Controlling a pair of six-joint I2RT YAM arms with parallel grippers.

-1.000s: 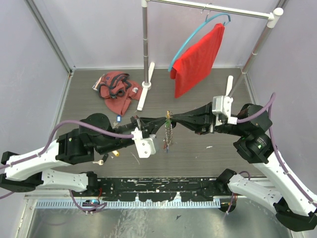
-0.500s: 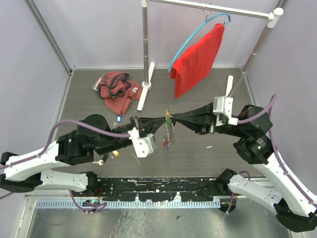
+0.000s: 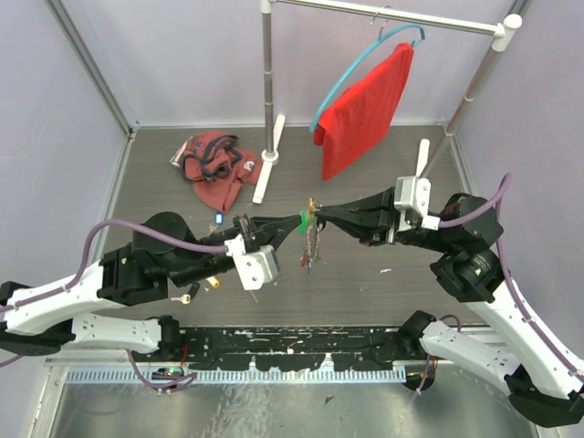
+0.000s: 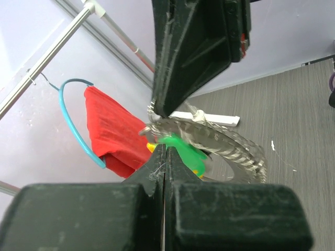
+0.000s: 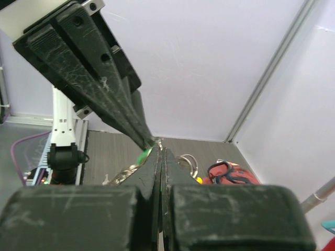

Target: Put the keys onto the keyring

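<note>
The keyring (image 3: 312, 204) hangs in the air above the table's middle, with a chain (image 3: 312, 245) and small tags dangling under it. My right gripper (image 3: 320, 213) is shut on the ring from the right. My left gripper (image 3: 300, 223) comes in from the left, shut on a green-headed key (image 3: 305, 223) right against the ring. In the left wrist view the green key (image 4: 184, 150) sits at the shut left gripper (image 4: 165, 149), under the silver ring (image 4: 230, 149). The right wrist view shows the shut right gripper (image 5: 160, 151) beside the green key (image 5: 142, 156). Other keys (image 3: 188, 295) lie on the table at the left.
A yellow-tagged key (image 3: 214, 282) and a blue tag (image 3: 219, 219) lie near the left arm. A red pouch (image 3: 215, 165) sits at the back left. A clothes rack pole (image 3: 267, 82) with white feet holds a red cloth (image 3: 365, 105) on a blue hanger.
The left wrist has drawn slightly left while its fingertips stay at the ring. The green key head now shows more clearly, and the ring and chain sit a little higher.
</note>
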